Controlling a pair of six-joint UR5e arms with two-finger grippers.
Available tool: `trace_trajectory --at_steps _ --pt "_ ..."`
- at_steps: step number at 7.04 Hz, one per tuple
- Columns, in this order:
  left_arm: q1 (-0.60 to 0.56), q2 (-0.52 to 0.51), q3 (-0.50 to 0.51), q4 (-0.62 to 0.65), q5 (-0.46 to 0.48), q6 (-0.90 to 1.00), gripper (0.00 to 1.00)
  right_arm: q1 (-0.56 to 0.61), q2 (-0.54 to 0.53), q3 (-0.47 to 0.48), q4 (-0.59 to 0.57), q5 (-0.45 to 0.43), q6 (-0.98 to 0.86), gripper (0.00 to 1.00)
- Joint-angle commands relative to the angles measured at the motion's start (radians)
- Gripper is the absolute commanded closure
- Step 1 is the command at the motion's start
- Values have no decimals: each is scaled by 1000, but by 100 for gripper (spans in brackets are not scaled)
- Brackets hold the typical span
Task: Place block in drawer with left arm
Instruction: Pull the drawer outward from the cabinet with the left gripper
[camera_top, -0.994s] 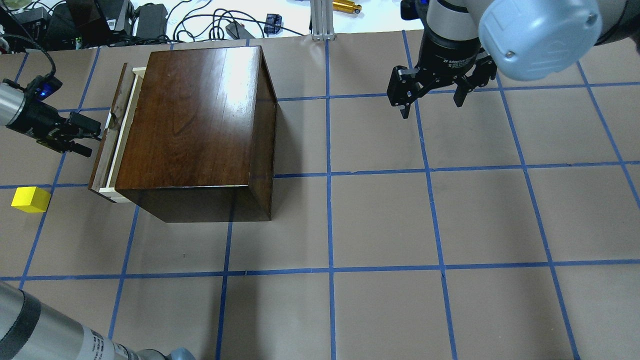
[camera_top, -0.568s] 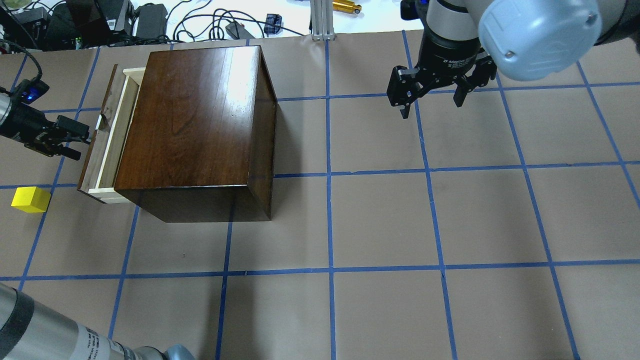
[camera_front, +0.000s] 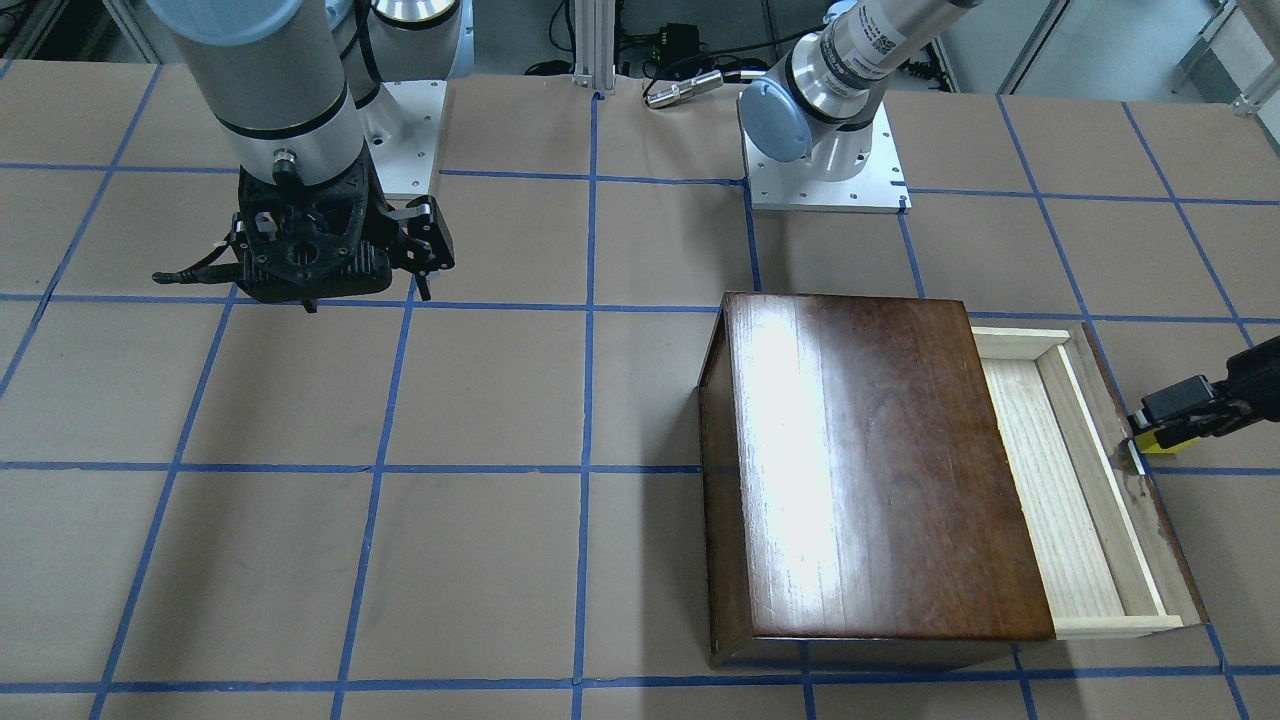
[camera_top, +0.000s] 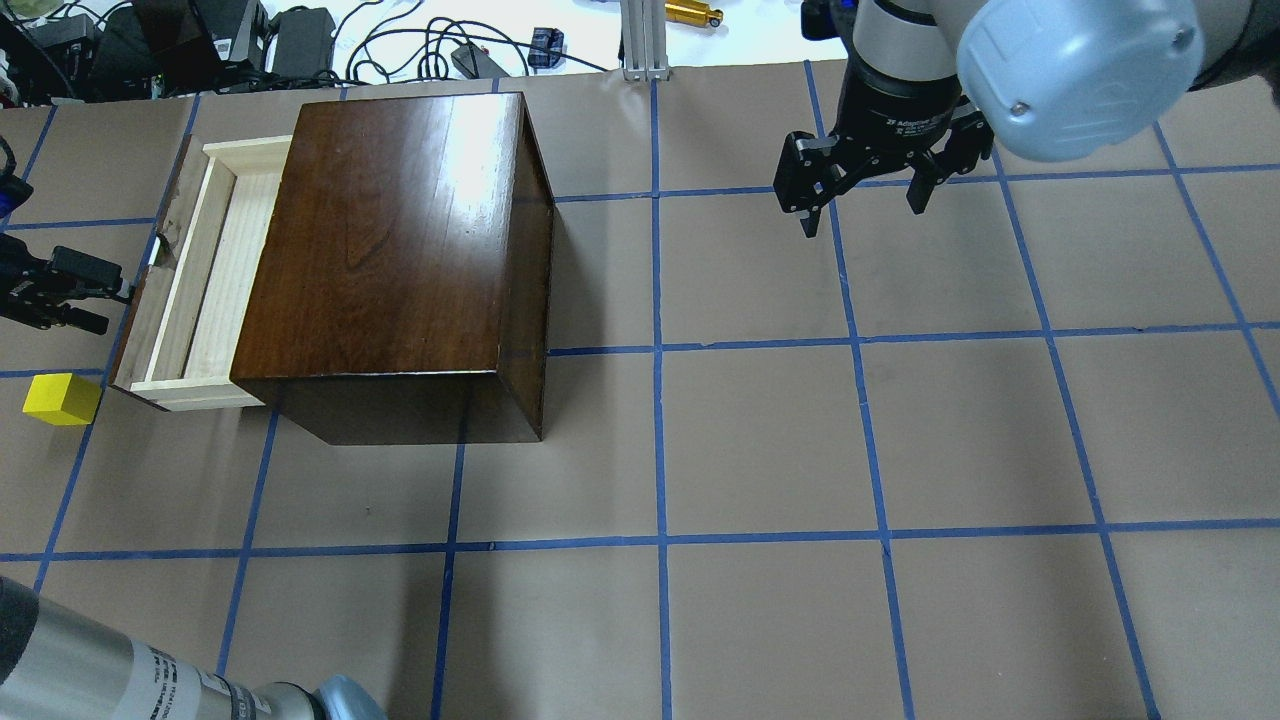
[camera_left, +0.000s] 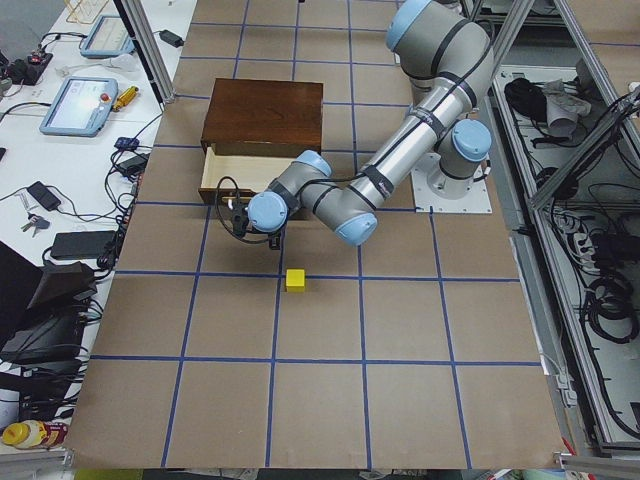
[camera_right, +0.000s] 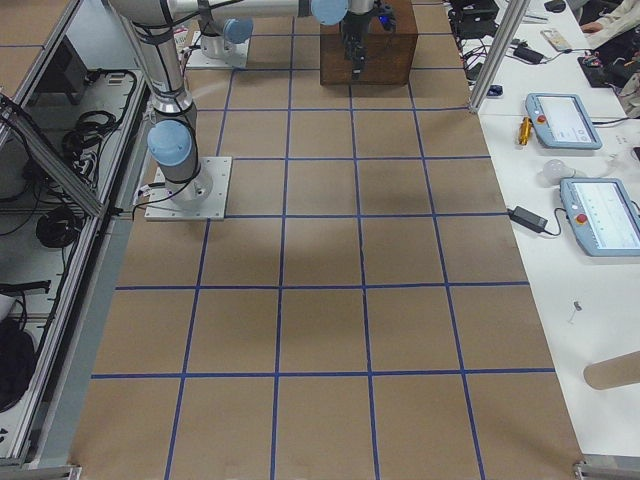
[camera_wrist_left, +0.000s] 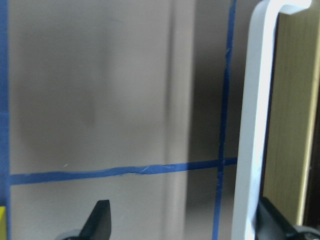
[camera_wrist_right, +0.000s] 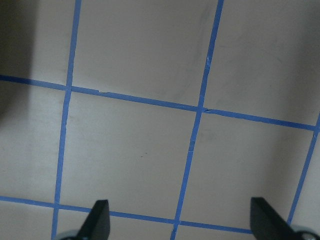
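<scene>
The yellow block (camera_top: 62, 399) lies on the table left of the dark-brown box (camera_top: 390, 230), just in front of the drawer's corner; it also shows in the exterior left view (camera_left: 295, 280). The pale-wood drawer (camera_top: 215, 270) stands pulled out and is empty (camera_front: 1050, 480). My left gripper (camera_top: 75, 295) is at the drawer's front, fingers apart. In the left wrist view (camera_wrist_left: 185, 222) the white handle (camera_wrist_left: 255, 125) stands between the fingers, close to the right one. My right gripper (camera_top: 865, 215) hangs open and empty over the far right of the table (camera_wrist_right: 182, 220).
Cables, power bricks and a brass cylinder (camera_top: 692, 13) lie beyond the table's far edge. An aluminium post (camera_top: 640, 40) stands at the back middle. The brown paper table (camera_top: 760, 450) has a blue tape grid. Tablets lie on a side bench (camera_right: 563, 118).
The drawer has slid out to the left, from a narrow gap to well open. My left gripper has moved left with its front. The right arm and the block have not moved.
</scene>
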Motion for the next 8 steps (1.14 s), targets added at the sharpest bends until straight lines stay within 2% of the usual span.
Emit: trace_trajectory --at_steps 1,2,4,8 --pt "14 1 0 0 0 1 0 0 0 0 0 0 0 0" --pt "13 20 2 -2 2 -2 0 0 0 0 0 0 0 0" --pt "8 92 29 -29 75 -2 0 0 0 0 0 0 -1 0" --pt "5 341 22 -242 138 -4 0 0 0 0 0 0 0 0"
